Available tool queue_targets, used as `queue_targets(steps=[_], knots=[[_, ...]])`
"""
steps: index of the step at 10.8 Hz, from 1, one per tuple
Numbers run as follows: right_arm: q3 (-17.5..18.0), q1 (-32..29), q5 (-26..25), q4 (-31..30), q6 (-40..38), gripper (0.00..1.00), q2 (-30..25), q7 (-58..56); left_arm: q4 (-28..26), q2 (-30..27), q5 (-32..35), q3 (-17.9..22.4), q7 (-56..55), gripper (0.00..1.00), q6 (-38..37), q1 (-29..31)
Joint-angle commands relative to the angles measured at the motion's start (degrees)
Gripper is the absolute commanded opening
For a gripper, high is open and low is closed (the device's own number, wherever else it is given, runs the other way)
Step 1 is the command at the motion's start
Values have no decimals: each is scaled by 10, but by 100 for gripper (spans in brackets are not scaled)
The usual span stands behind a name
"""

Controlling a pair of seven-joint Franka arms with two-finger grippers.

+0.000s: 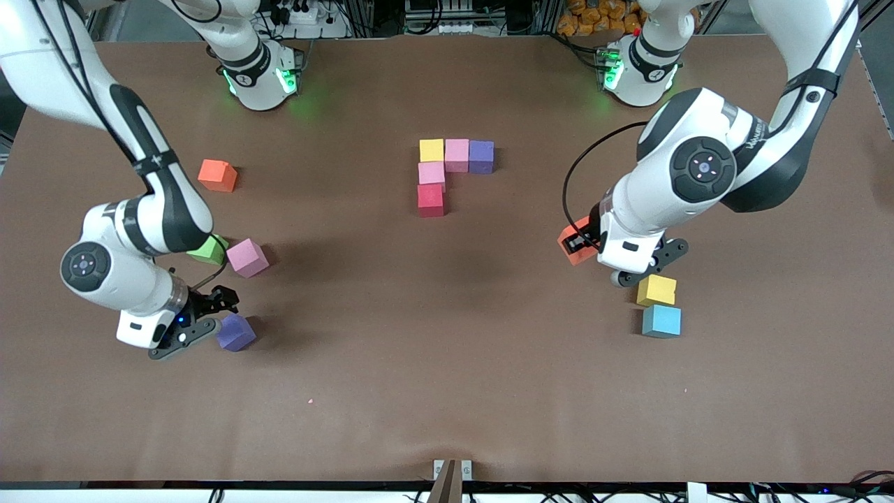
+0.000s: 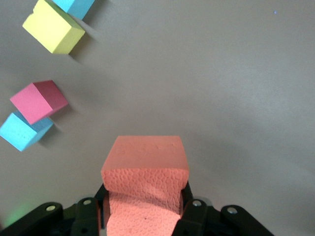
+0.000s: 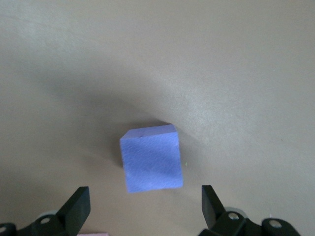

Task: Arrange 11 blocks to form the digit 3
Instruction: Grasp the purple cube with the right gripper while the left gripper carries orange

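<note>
Left claw (image 2: pixel 142 209) pressed tight on salmon-red foam cube (image 2: pixel 145 189), pads denting its sides; in front view it sits at right of frame, cube (image 1: pixel 577 241) peeking from under wrist, above brown tabletop (image 1: pixel 447 363).

Right claw (image 3: pixel 145 209) at lower left of front view, spread wide, holding nothing, over purple foam cube (image 3: pixel 151 157).

Partial digit at upper centre: yellow cube (image 1: pixel 431 150), pink cube (image 1: pixel 457 154), second purple cube (image 1: pixel 481 156) in row; another pink cube (image 1: pixel 431 173) and red cube (image 1: pixel 430 200) touching below yellow.

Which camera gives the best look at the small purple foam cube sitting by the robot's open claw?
The right wrist view: the purple foam cube fills the middle, just ahead of the open right gripper. The front view shows it small beside that gripper; the left wrist view misses it.
</note>
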Motion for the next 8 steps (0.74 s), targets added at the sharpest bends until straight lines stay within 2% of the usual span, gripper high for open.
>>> queue_targets(steps=[1,5,8], knots=[[8,4,2,30,12,100,48,-32,11,4,-28,1,-41,0,9,-6],[0,7,-43,30,25,100,70,-74,11,0,-31,0,-56,0,14,-7],[-13,15,-34,29,48,100,77,-69,9,-2,-31,-9,-93,0,15,-9]])
